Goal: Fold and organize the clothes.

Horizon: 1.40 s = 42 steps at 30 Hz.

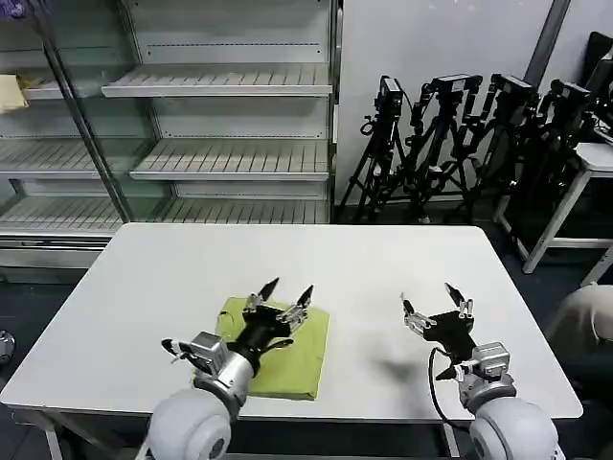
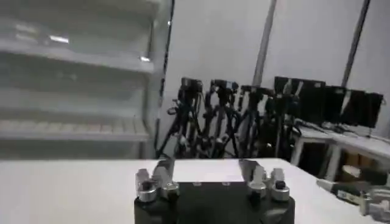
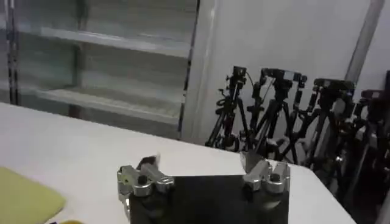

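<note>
The clothes [image 1: 292,362], a lime yellow-green T-shirt, lie folded into a compact rectangle on the white table [image 1: 172,287], near its front edge and left of centre. A corner of the shirt [image 3: 24,201] shows in the right wrist view. My left gripper [image 1: 287,290] hovers well above the folded shirt, open, with nothing between its fingers. My right gripper [image 1: 430,297] hangs over bare table to the right of the shirt, open and empty. In each wrist view the two fingers stand wide apart over the white tabletop.
Glass-fronted shelving [image 1: 220,125] stands behind the table. Several camera tripods [image 1: 450,144] cluster at the back right, beside another white table [image 1: 594,163]. A pale yellow cloth [image 1: 11,94] lies on a far-left shelf.
</note>
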### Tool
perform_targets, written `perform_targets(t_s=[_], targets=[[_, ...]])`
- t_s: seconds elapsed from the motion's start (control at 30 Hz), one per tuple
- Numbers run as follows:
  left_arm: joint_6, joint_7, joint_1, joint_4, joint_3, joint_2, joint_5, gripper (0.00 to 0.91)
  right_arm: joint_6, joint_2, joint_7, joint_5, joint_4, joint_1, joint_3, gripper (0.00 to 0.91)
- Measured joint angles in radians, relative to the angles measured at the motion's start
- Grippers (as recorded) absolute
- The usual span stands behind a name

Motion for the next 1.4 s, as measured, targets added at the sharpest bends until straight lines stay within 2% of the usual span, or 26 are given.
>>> perform_targets(t_s=[0.37,0.6,0.93,1.4], targets=[[-0.179,0.176,0.074,0.124,-0.281,0.078,0.143,0.907,0.068,0.063,0.002,-0.045,-0.062,0.055,-0.062,0.907],[-0.251,0.237,0.111,0.176,-0.414,0.1,0.164,0.907,0.094,0.086,-0.002,-0.066,-0.087,0.069,-0.084,0.907],[-0.297,0.264,0.132,0.23,-0.505,0.16,0.151,0.907,0.107,0.135,-0.007,-0.121,-0.126,0.098,-0.121,0.907],[-0.38,0.256,0.131,0.271,-0.504,0.246,0.081,0.907,0.127,0.205,-0.042,-0.269,-0.134,0.118,-0.112,0.907]])
